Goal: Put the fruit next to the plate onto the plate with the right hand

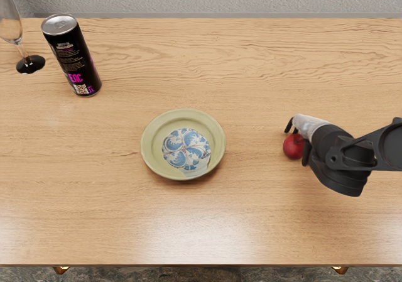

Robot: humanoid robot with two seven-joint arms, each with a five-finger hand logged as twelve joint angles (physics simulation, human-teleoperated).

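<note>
On the pale wooden tabletop, backed by a grey wall, I count one plate, one can, one glass and one red fruit. The fruit lies well right of the plate, against my right hand; whether it has a grip I cannot tell.

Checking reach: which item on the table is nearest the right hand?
The red fruit, just beside the right hand; the plate sits mid-table, the can and glass far back-left.
</note>
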